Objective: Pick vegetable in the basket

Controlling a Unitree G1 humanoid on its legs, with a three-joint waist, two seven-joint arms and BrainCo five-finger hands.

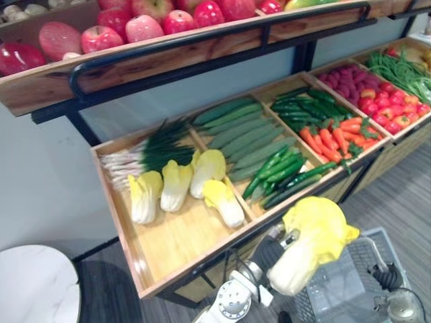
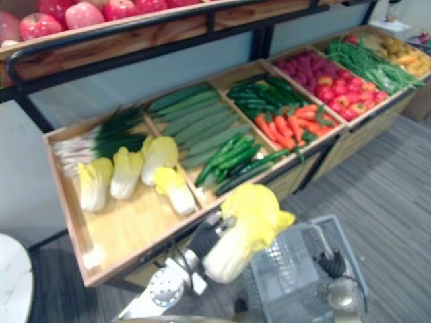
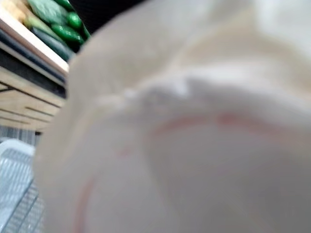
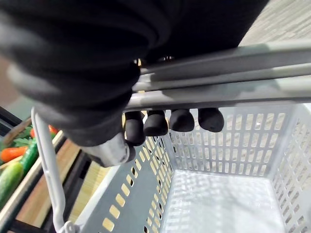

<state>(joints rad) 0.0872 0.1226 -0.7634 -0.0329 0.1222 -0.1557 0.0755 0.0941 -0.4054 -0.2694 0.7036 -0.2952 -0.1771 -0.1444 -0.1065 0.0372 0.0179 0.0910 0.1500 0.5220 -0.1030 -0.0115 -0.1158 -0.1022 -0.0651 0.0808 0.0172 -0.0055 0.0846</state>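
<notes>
Beyond my arms runs the long tilted wooden display surface (image 1: 175, 242), split into compartments. Four pale yellow-and-white cabbage heads (image 1: 176, 186) lie in the leftmost one, beside a bunch of green spring onions (image 1: 145, 151).

Nearer and lower on my right hangs the grey slotted plastic basket (image 1: 350, 276). My right hand (image 4: 146, 124) carries it, dark-tipped fingers curled round the grey bar handle (image 4: 233, 73) that crosses above the opening.

The task's thing, a yellow-leafed, white-stemmed napa cabbage (image 1: 306, 242), is in the air in front of the surface, gripped by my left hand (image 1: 288, 239). Most of that hand is hidden behind it, though a silver finger shows against its side. In the left wrist view the pale stem sits right against the camera.

I judge the step in hand to be carrying the napa cabbage over the basket and letting it go inside. From the head views its white base overlaps the basket's left rim rather than the middle of the opening, so releasing now would risk it glancing off the rim. I should swing it further to my right until it hangs over the open floor, then lower it stem first, passing beside the handle and my right fingers, not onto them. The right hand should hold the basket level and steady meanwhile. The grip should loosen only once the head is low between the walls, so it settles without tipping the basket.
</notes>
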